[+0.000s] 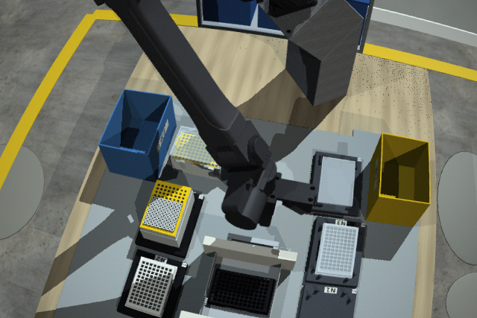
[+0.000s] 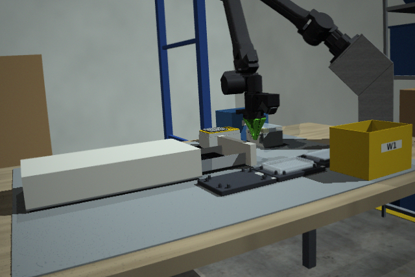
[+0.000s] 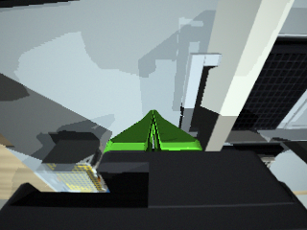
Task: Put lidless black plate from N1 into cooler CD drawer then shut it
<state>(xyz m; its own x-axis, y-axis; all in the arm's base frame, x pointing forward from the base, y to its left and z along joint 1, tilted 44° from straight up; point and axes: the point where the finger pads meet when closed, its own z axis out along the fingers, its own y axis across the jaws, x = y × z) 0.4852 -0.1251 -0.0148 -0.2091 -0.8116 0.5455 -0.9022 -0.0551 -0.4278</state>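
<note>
A black plate [image 1: 241,291] with a fine grid of wells is seen at the bottom centre of the top view, behind a beige drawer front [image 1: 249,252]. The cooler housing [image 2: 110,167] is off-white. At the left a blue bin [image 1: 135,138] is shown, at the right a yellow bin [image 1: 400,180] with a white label. A yellow-topped tip rack [image 1: 166,206] and a clear gridded plate [image 1: 337,249] are visible. The tool [image 2: 254,129] is bright green on a black arm; the tabletop [image 1: 246,64] is light wood with a grey mat [image 2: 141,213].
</note>
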